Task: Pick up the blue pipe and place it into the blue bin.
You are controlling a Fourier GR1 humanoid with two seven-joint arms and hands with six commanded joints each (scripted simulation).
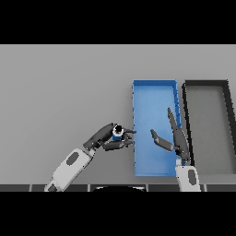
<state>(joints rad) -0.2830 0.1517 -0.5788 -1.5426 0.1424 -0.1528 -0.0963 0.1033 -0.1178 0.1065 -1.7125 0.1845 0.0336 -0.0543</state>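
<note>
The blue pipe (pixel 117 133) is a short blue cylinder with a dark open end, held just left of the blue bin's (pixel 154 92) left wall. My left hand (pixel 107 137) is curled round the pipe, its fingers reaching towards the bin's edge. My right hand (pixel 176 138) hovers over the right part of the blue bin with straight fingers and its thumb spread to the left, holding nothing.
A black bin (pixel 229 129) with a grey floor stands right beside the blue bin on its right. The grey table (pixel 60 92) stretches away to the left and back.
</note>
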